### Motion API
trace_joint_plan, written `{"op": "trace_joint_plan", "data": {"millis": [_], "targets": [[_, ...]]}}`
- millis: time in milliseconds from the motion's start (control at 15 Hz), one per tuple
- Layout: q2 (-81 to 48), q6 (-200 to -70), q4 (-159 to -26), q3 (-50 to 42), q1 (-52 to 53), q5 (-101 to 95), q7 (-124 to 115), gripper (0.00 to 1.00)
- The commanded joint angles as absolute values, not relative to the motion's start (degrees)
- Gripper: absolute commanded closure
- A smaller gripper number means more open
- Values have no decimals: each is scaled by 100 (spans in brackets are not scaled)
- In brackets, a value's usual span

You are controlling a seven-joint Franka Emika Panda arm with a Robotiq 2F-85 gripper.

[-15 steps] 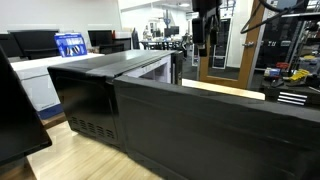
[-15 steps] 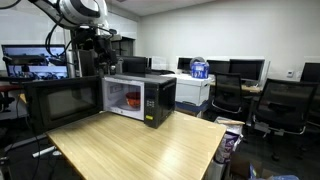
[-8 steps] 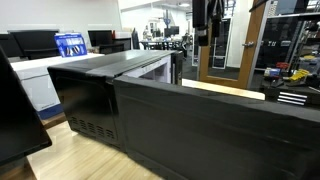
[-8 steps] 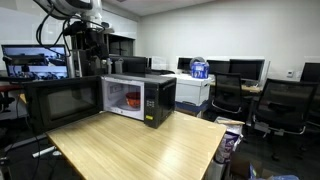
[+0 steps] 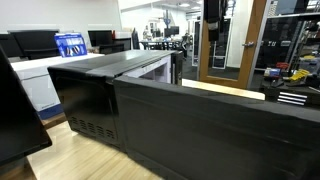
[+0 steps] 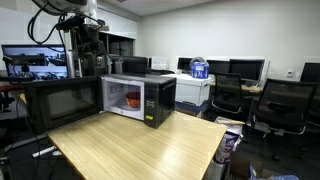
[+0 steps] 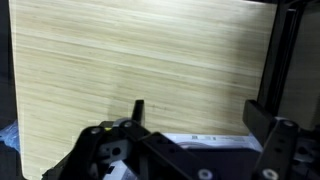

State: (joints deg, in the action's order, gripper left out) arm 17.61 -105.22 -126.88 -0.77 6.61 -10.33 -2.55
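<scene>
My gripper [image 7: 200, 113] is open and empty, its two black fingers spread wide. It hangs high above the back of the wooden table [image 7: 130, 60]. Below it in the wrist view lies bare table, with the microwave's white open front at the edge. In both exterior views the gripper [image 6: 88, 42] [image 5: 212, 30] is beside the microwave, about level with its top. A black microwave [image 6: 140, 98] stands on the table with its door open and something red and white inside. Its black door [image 6: 62, 102] stands beside it.
The table [image 6: 140, 148] extends in front of the microwave. A dark panel [image 5: 210, 130] fills the foreground of an exterior view. Office chairs [image 6: 280, 105], monitors and a desk with a blue object [image 6: 200, 68] stand behind. A wooden door frame [image 5: 255, 45] is at the back.
The arm has risen and shifted sideways, so the gripper sits higher and further from the microwave. Its fingers stay open. Nothing on the table has moved.
</scene>
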Motion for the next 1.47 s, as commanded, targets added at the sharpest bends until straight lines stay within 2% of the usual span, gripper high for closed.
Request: {"op": "trace_joint_plan", "data": {"millis": [0, 1133, 1200, 1267, 1400], "targets": [[2003, -11097, -12954, 121, 625, -478, -351, 0], [2239, -11551, -13151, 1389, 1470, 895, -564, 0], [2244, -11543, -13166, 1477, 1538, 889, -604, 4], [2247, -11535, -13197, 1575, 1625, 901, -626, 26], [2242, -11518, -13273, 1725, 1764, 921, -673, 32]]}}
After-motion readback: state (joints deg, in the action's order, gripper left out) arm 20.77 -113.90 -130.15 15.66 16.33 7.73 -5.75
